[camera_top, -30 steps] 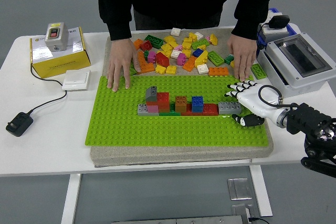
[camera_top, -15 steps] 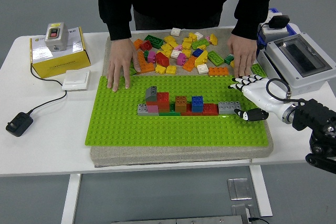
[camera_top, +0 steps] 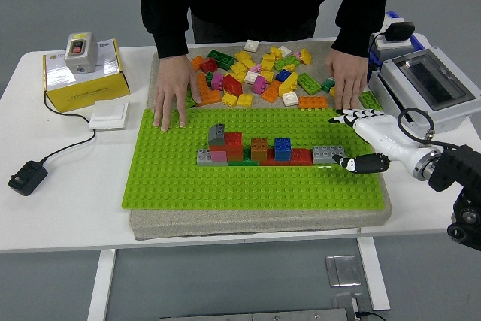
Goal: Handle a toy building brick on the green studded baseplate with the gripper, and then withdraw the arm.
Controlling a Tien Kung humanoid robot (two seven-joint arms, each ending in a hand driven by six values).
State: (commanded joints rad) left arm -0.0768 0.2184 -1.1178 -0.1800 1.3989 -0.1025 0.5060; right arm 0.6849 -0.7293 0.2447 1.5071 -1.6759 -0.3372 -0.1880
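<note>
At the right edge of the green studded baseplate (camera_top: 255, 178) I see my right hand (camera_top: 370, 140) — white shell, black fingertips — lying low over the plate's rim with its fingers spread and relaxed, holding nothing. Its thumb (camera_top: 359, 163) points left, its tip just beside the grey brick (camera_top: 328, 154) that ends the assembled row; whether it touches I cannot tell. The row (camera_top: 259, 152) sits near the middle of the baseplate: grey and pink bricks at the left, then red, brown, blue and red, with a grey piece stacked on top at the left end. The black forearm (camera_top: 458, 174) enters from the right edge, a black cable looped above the wrist.

Across the table a person in a black top presses both hands flat — one hand (camera_top: 174, 89) on the baseplate's far left corner, the other hand (camera_top: 347, 80) at its far right corner. Between them lies a pile of loose bricks (camera_top: 259, 73) in yellow, orange, green, red and white on the grey mat. A yellow box (camera_top: 81, 77) carrying a switch unit, a white wall switch (camera_top: 109, 114) and a black adapter (camera_top: 27, 177) stand at the left; a grey enclosure (camera_top: 425, 88) stands at the right.
</note>
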